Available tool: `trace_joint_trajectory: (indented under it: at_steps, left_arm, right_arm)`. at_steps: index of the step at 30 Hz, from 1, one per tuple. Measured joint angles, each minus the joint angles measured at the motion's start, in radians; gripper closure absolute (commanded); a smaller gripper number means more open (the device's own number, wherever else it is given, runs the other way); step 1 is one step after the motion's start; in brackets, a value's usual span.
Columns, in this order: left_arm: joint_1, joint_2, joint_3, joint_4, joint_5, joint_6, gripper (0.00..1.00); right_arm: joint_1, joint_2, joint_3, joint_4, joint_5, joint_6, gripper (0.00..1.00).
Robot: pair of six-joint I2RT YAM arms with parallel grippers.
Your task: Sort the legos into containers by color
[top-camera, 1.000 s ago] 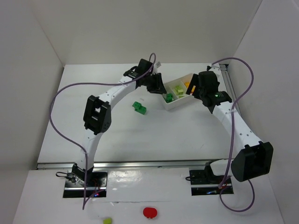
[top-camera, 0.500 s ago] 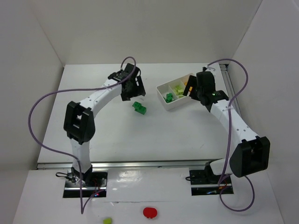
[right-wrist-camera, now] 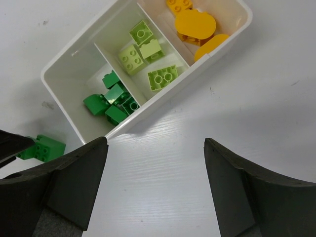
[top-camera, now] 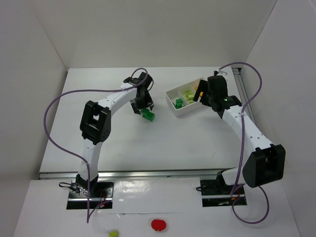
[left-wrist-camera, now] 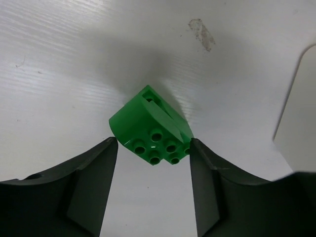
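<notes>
My left fingers are apart, one each side of the green lego on the table, near the tray. I should go lower, keep it centered, then squeeze gently

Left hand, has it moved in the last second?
Yes. The left hand moved left, away from the tray, to the loose green brick.

A white counter is standing enclosed by plain white walls. A red round object and a small lime blob are lying apart on the front ledge. A grey smudge is showing on the counter surface.
</notes>
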Motion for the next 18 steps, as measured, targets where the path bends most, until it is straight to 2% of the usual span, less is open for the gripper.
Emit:
trace_joint_trajectory:
  at_steps: [2,6,11,15,17,18]
  left_arm:
    - [0.0,0.0,0.01,0.001,0.0,-0.004,0.42]
    - [0.0,0.0,0.013,0.004,0.004,-0.012,0.54]
    - [0.0,0.0,0.015,0.011,0.016,0.038,0.56]
    - [0.0,0.0,0.031,0.032,0.057,0.164,0.45]
    - [0.0,0.0,0.042,0.036,0.067,0.225,0.32]
    - [0.0,0.0,0.048,0.037,0.065,0.249,0.19]
  right_arm:
    - [0.0,0.0,0.0,0.0,0.0,0.0,0.15]
    - [0.0,0.0,0.0,0.0,-0.009,0.0,0.15]
    - [0.0,0.001,-0.003,0.0,-0.016,0.0,0.15]
    - [0.0,0.002,-0.003,0.0,-0.022,0.0,0.15]
    - [0.0,0.002,-0.003,0.0,-0.023,0.0,0.15]
    - [0.0,0.003,-0.003,0.0,-0.025,0.0,0.15]
